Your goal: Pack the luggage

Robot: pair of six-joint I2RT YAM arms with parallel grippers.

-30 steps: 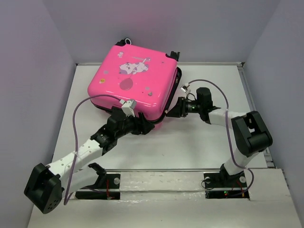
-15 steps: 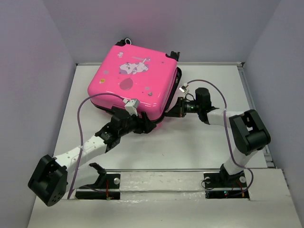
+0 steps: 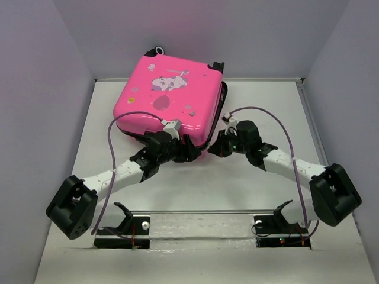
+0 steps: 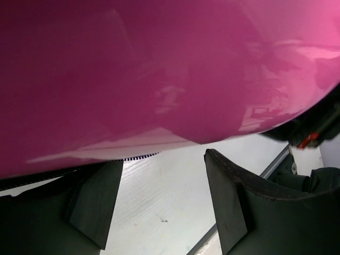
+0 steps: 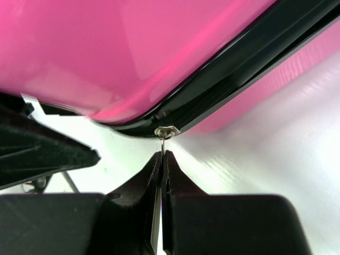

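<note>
The luggage (image 3: 169, 100), a hot-pink hard-shell case with a cartoon print, lies flat at the back of the table with its lid down. My left gripper (image 3: 190, 152) stands open at the near right corner of the case. In the left wrist view its fingers (image 4: 95, 196) straddle bare table under the pink shell (image 4: 159, 69), holding nothing. My right gripper (image 3: 214, 149) is at the same corner from the right. In the right wrist view it (image 5: 162, 155) is shut on the metal zipper pull (image 5: 165, 133) hanging from the black zipper band of the shell (image 5: 133, 48).
The white table (image 3: 249, 183) has a raised rim along its right side (image 3: 311, 112) and grey walls all round. A metal rail (image 3: 201, 211) crosses the near edge between the two arm bases. The right arm's cable (image 3: 278, 127) arches above the table.
The right gripper has shut on the zipper pull and moved toward the near corner of the case. The left arm swung right along the front edge, still open.
</note>
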